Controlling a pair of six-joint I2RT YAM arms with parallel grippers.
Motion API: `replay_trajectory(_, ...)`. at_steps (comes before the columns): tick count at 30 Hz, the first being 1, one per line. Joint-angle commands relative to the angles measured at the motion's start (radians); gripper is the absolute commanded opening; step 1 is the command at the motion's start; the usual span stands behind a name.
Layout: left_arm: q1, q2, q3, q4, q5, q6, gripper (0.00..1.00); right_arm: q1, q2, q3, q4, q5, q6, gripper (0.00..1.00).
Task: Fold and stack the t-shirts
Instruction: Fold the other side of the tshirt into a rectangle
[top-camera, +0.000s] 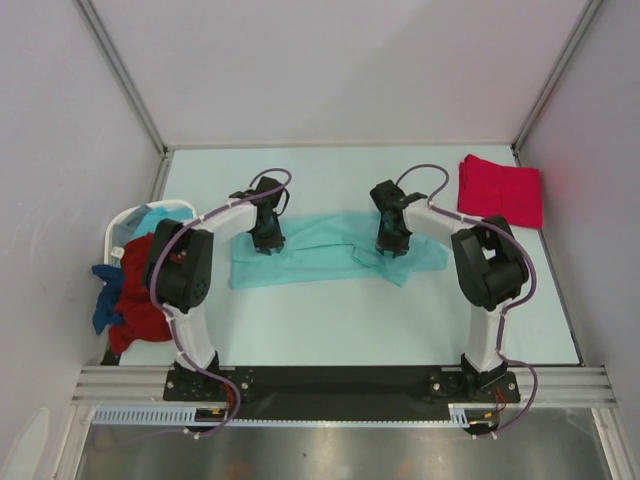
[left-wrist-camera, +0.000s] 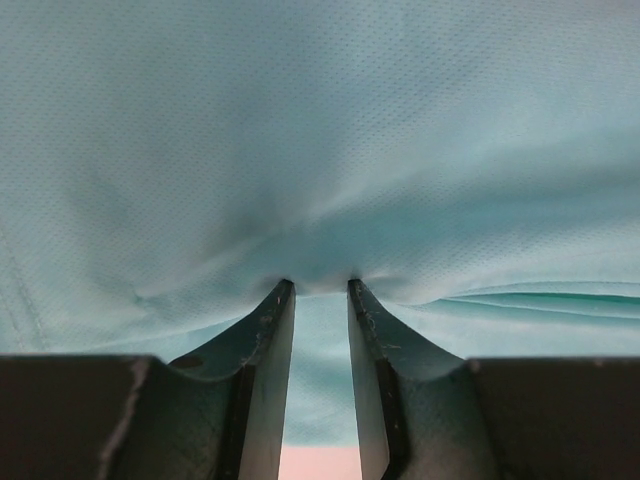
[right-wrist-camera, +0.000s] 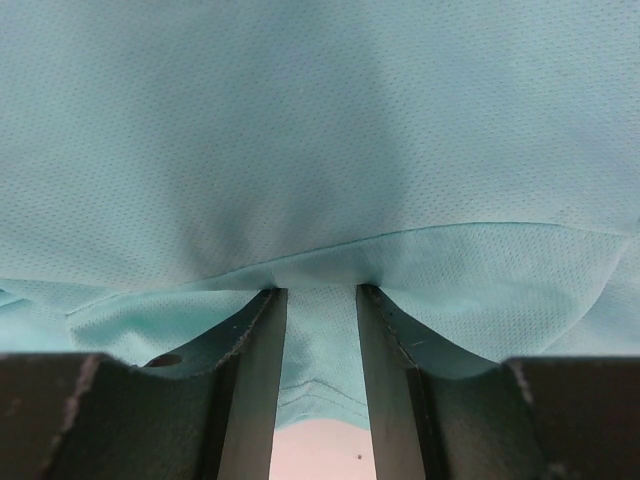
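One light teal cloth t-shirt (top-camera: 320, 252) lies spread sideways across the middle of the pale green table (top-camera: 400, 320). The left gripper (top-camera: 268, 240) is down on the edge of the shirt's top layer towards its left end. Its black fingers (left-wrist-camera: 265, 340) stand narrow, with no cloth pinched between them yet. The right gripper (top-camera: 390, 245) is down at the same edge towards the right end, and no cloth is caught between its part-open fingers (right-wrist-camera: 385, 340) yet. A bright pinkish-red folded t-shirt (top-camera: 500, 190) sits at the table's far right corner, well apart. At the left edge a white plastic laundry basket (top-camera: 118, 230) holds light blue cloth (top-camera: 155, 215). A dark red t-shirt (top-camera: 140, 300) and a blue t-shirt (top-camera: 103, 305) are heaped at its near side.
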Motion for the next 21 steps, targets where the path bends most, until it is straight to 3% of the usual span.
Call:
replay_trajectory(1,-0.004,0.039,0.024,0.017,0.017,0.000,0.33,-0.026,0.047,-0.013,0.028,0.006,-0.007,0.39)
replay_trajectory(14,-0.004,0.067,-0.090,0.065,0.056,-0.012,0.24,-0.050,0.080,-0.048,0.058,-0.042,-0.023,0.36)
replay_trajectory(16,-0.004,0.064,-0.091,0.065,0.054,-0.009,0.16,-0.052,0.082,-0.050,0.063,-0.045,-0.021,0.33)
replay_trajectory(21,-0.004,0.061,-0.084,0.056,0.053,-0.007,0.14,-0.050,0.088,-0.048,0.063,-0.048,-0.026,0.22)
